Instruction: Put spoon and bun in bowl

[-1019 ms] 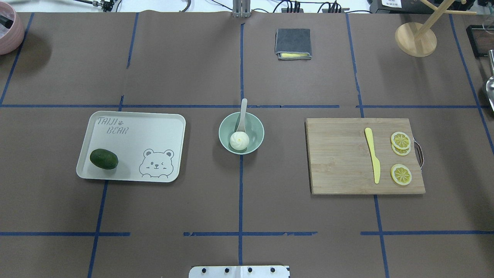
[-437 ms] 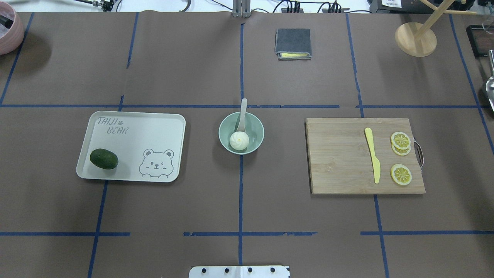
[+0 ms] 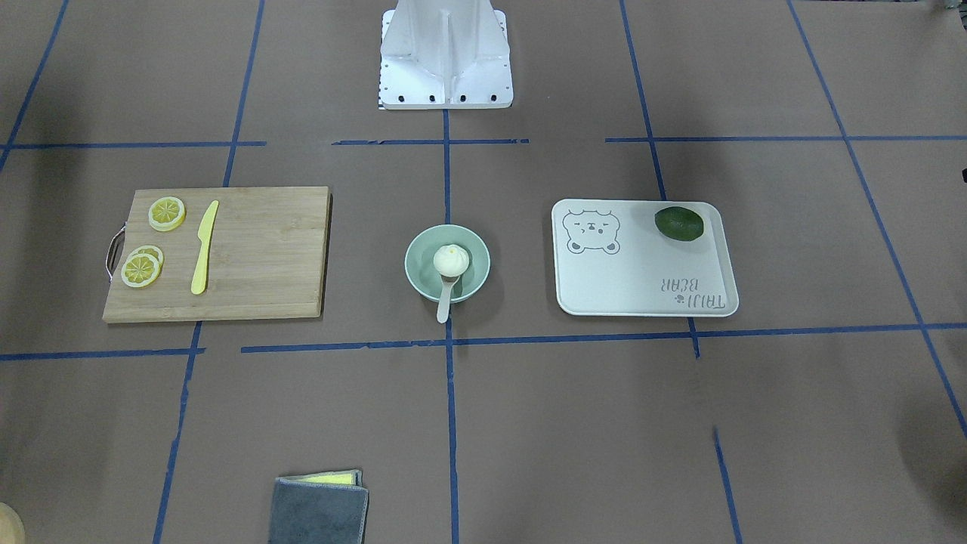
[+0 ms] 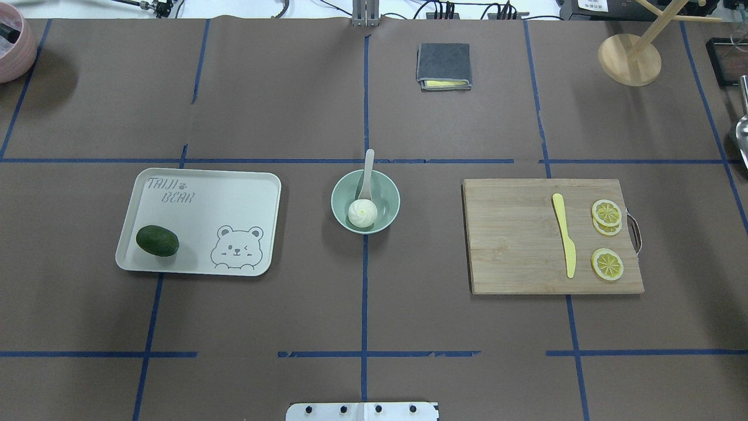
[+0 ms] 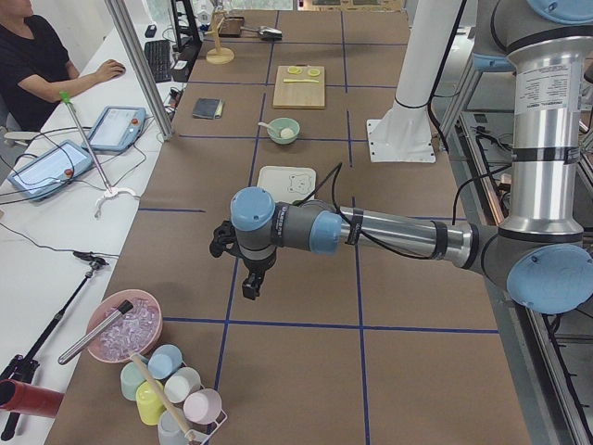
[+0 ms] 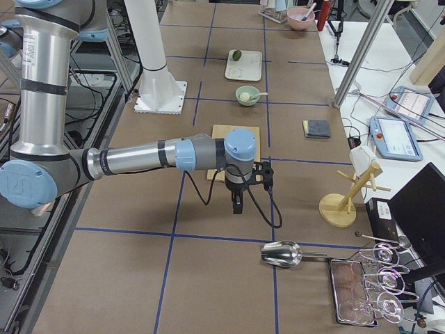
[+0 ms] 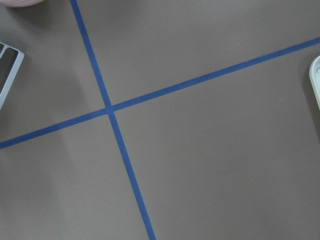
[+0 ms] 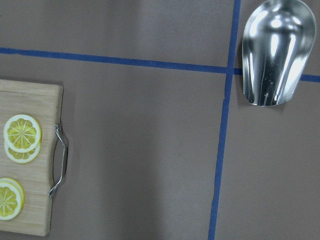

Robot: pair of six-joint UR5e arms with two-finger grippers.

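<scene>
The pale mint bowl [image 4: 387, 199] stands at the table's middle; it also shows in the front view [image 3: 421, 266]. The white bun [image 4: 362, 213] lies inside it [image 3: 451, 260]. The pale spoon [image 4: 368, 169] rests with its scoop in the bowl and its handle over the far rim [image 3: 444, 302]. My left gripper [image 5: 250, 283] hangs over bare table far to the left of the bowl. My right gripper [image 6: 236, 204] hangs past the cutting board on the right. Both show only in the side views, so I cannot tell whether they are open or shut.
A white bear tray [image 4: 204, 199] with a dark green fruit [image 4: 157, 240] lies left of the bowl. A wooden cutting board [image 4: 514, 245] with a yellow knife [image 4: 565, 234] and lemon slices [image 4: 606, 213] lies right. A grey cloth [image 4: 444, 61], wooden stand [image 4: 629, 58] and metal scoop [image 8: 277, 50] are farther off.
</scene>
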